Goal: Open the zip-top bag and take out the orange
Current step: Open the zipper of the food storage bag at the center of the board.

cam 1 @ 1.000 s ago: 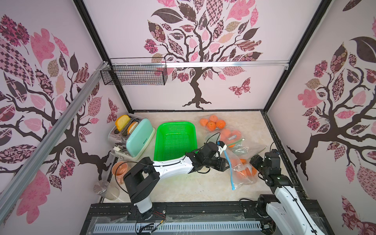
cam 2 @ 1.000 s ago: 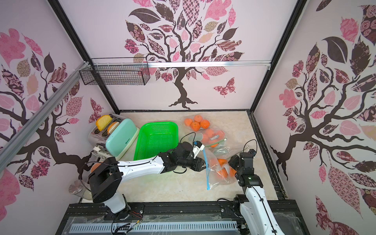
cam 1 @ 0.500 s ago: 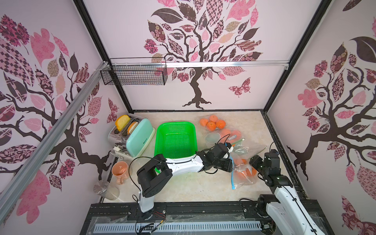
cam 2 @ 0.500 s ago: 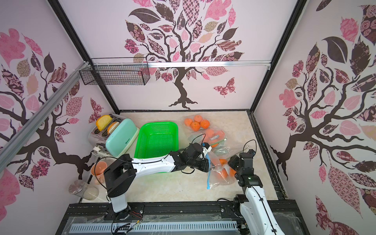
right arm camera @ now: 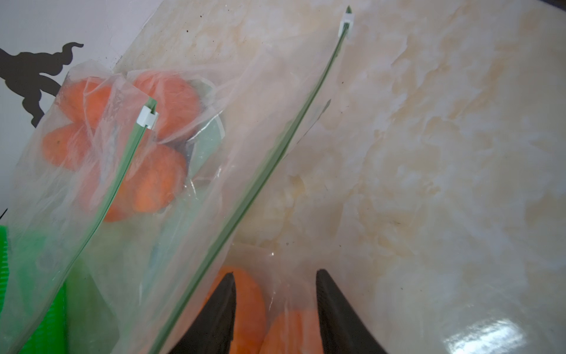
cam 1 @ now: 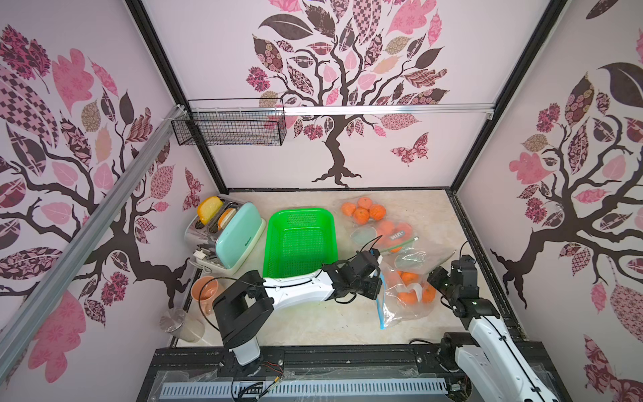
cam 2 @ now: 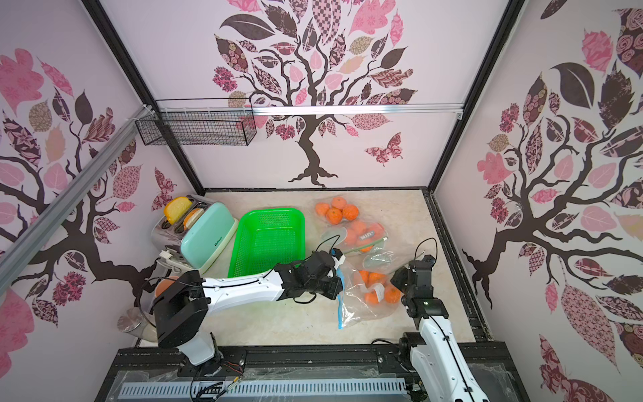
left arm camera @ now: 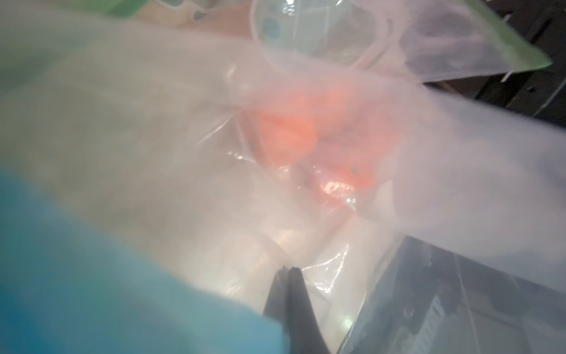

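The zip-top bag (cam 1: 405,309) lies on the table (cam 1: 313,323) at the front right, between the two arms. It holds several oranges (cam 1: 407,297), all seen through the clear film. Its blue zip strip (cam 1: 381,302) runs along the side facing the left arm.

The left gripper (cam 1: 377,278) sits at the far end of this strip. In the left wrist view its fingertips (left arm camera: 288,269) are pressed together on the bag's film.

The right gripper (cam 1: 435,278) is at the opposite side of the bag. In the right wrist view its fingers (right arm camera: 220,306) stand apart above the film, with oranges beneath them.

Two more bags with green zips (cam 1: 393,238) lie just behind. A green basket (cam 1: 299,240) stands to their left, and a toaster (cam 1: 236,236) beyond it.
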`<action>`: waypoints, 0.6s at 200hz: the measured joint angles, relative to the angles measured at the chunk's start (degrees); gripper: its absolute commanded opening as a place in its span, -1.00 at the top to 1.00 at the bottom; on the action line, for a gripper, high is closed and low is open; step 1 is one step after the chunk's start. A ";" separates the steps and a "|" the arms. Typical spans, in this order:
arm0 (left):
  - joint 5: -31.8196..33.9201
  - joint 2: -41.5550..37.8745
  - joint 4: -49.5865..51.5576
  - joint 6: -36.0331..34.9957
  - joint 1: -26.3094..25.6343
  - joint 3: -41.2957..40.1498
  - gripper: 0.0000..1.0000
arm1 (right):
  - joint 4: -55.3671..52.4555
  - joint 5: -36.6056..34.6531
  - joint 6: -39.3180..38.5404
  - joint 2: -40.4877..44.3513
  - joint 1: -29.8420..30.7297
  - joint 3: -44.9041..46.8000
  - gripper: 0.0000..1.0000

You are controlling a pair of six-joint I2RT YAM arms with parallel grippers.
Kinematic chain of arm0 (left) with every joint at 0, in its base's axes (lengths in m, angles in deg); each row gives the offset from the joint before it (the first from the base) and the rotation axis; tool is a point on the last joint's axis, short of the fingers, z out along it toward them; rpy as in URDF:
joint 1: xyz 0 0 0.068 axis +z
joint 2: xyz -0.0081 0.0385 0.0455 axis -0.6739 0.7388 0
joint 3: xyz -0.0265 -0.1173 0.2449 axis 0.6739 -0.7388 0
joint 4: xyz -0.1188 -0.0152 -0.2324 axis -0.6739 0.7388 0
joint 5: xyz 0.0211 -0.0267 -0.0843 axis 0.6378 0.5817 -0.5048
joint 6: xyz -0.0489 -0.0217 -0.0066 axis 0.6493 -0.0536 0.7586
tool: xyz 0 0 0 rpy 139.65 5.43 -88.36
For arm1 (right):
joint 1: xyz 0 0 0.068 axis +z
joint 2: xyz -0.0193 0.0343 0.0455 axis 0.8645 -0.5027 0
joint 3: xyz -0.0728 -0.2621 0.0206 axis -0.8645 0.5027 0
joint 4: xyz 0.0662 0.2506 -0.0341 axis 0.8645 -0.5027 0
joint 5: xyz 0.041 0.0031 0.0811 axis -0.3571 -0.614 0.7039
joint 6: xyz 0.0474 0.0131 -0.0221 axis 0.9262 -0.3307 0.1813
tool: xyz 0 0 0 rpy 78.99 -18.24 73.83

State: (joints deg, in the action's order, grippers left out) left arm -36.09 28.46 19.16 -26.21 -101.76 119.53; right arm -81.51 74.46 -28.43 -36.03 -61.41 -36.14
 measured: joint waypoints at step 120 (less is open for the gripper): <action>3.93 2.38 9.22 -5.40 6.38 -0.87 1.00 | 1.86 12.59 -2.91 -11.65 6.73 -0.44 -0.15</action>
State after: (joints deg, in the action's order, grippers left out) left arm -32.16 30.84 28.38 -31.61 -95.38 118.66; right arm -79.65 87.04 -31.33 -47.68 -54.67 -36.57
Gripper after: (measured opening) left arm 0.043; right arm 0.642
